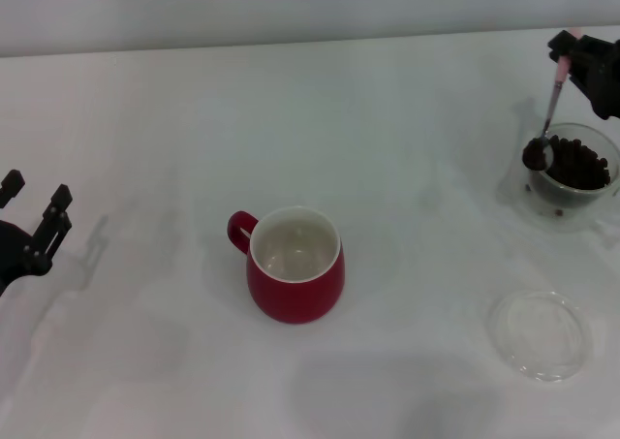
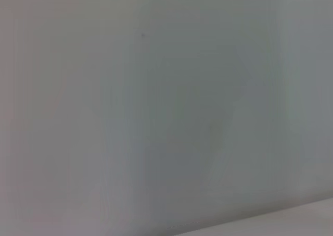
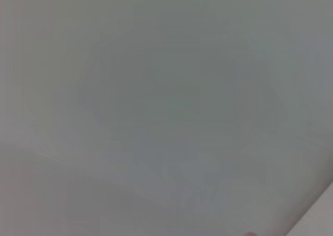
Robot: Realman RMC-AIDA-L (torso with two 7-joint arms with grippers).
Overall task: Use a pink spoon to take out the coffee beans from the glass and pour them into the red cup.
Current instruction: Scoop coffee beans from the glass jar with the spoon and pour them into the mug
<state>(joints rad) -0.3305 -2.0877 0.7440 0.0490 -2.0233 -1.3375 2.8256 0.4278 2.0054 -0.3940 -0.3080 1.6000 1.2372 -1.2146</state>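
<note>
The pink spoon [image 1: 549,119], gripped by the right end effector [image 1: 572,63], held coffee beans [image 1: 535,154] at the rim of the glass [image 1: 573,173]; the red cup [image 1: 294,263] stood mid-desk [image 1: 387,119]; the left end effector [image 1: 35,206] hovered apart, spread

Glass [image 1: 573,175] far right; cup [image 1: 294,264] centre; dish [image 1: 540,334] seemingly before glass.

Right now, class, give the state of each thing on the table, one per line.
pink spoon: held by the right tool, loaded with beans, at the rim of the glass.
glass: upright, holding coffee beans.
red cup: upright, empty.
clear dish: flat, empty.
left tool: open, idle.
</note>
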